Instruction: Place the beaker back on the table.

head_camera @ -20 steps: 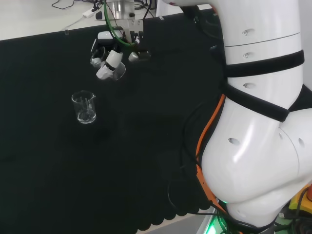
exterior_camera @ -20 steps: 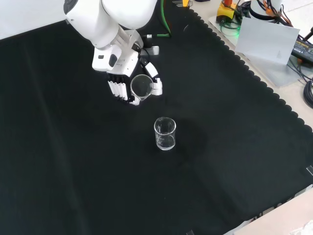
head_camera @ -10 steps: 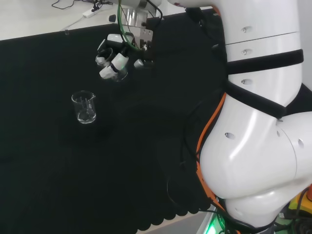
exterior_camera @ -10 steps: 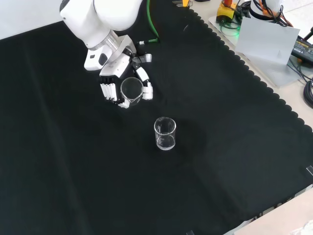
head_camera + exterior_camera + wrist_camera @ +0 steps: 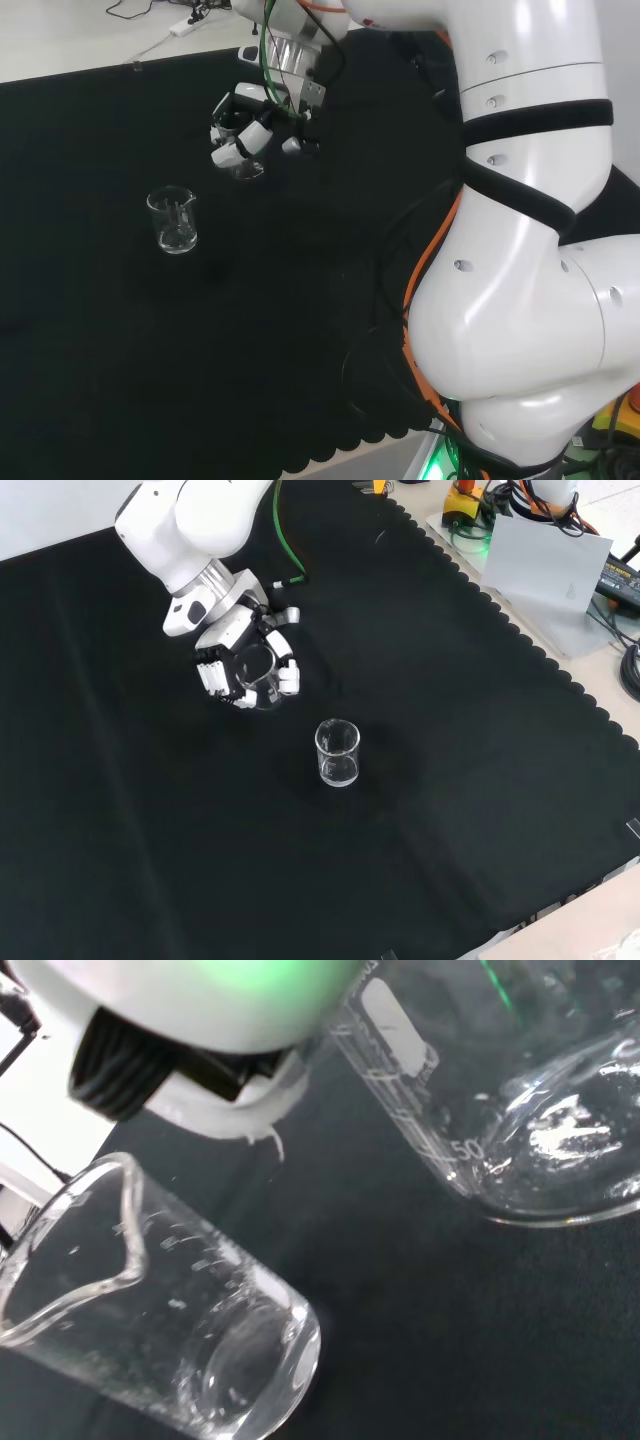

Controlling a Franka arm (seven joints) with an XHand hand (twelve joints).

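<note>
Beaker (image 5: 255, 670) clasped in the hand's (image 5: 240, 665) curled fingers above the surface (image 5: 480, 780); second beaker (image 5: 337, 752) stands near, bare cloth around.

A robotics lab, judging by the black cloth-covered surface (image 5: 450, 780) with clear graduated glass beakers (image 5: 337, 752), loose cables (image 5: 150, 10) (beyond the cloth's edge) and a grey metal sheet (image 5: 545, 570).

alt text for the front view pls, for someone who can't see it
A white robot arm's hand holds a clear glass beaker in curled fingers above a black cloth. A second clear beaker stands upright on the cloth, nearer the camera and apart from the hand.
</note>
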